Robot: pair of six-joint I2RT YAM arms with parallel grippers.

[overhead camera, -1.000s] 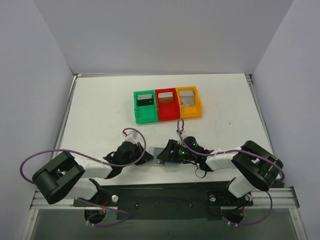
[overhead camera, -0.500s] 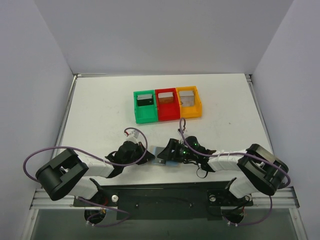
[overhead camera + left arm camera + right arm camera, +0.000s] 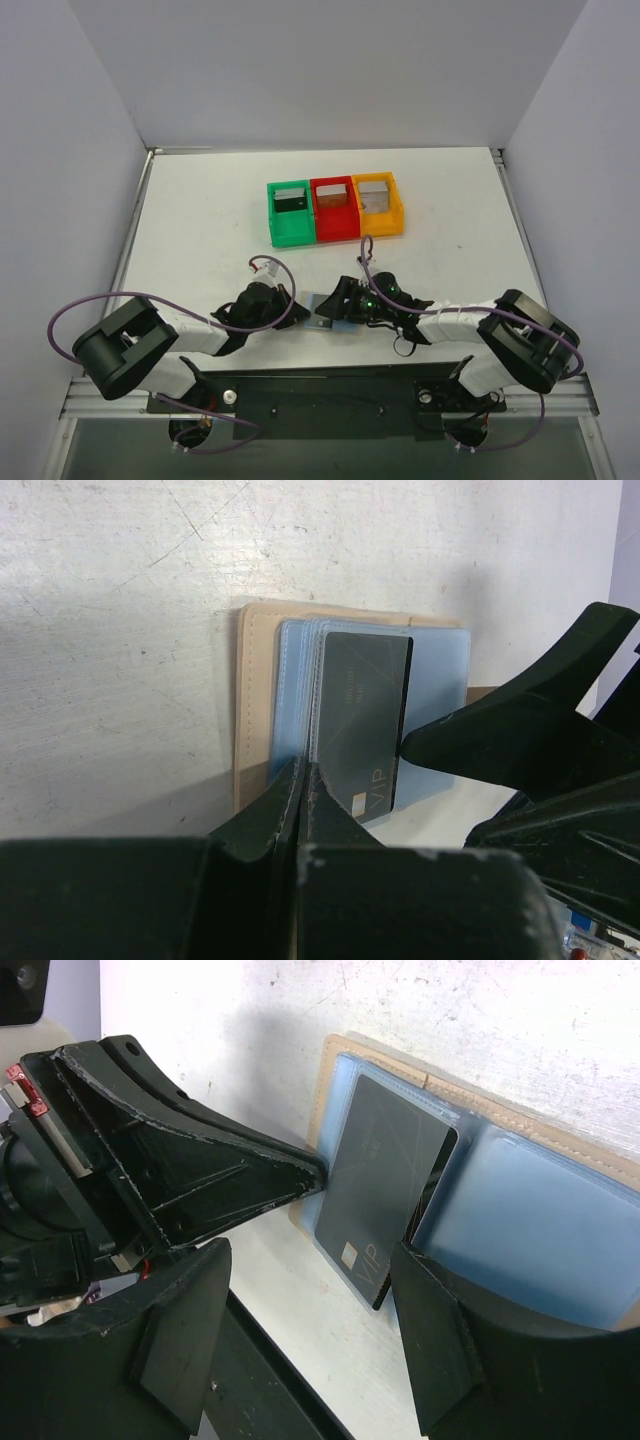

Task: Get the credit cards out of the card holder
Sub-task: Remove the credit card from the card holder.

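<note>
The tan card holder lies open on the table between my two grippers, bluish pocket panels up. A dark grey credit card marked VIP sticks slightly out of its left pocket, also shown in the right wrist view. My left gripper is shut, its tip against the card's left edge at the pocket. My right gripper is open, straddling the card's free end, with one finger on the holder's right panel.
Green, red and orange bins stand in a row at the back middle, each with a card in it. The metal base rail runs just in front of the holder at the near edge.
My left gripper has hardly moved, still at the holder's left side. My right gripper and the holder have hardly moved.
</note>
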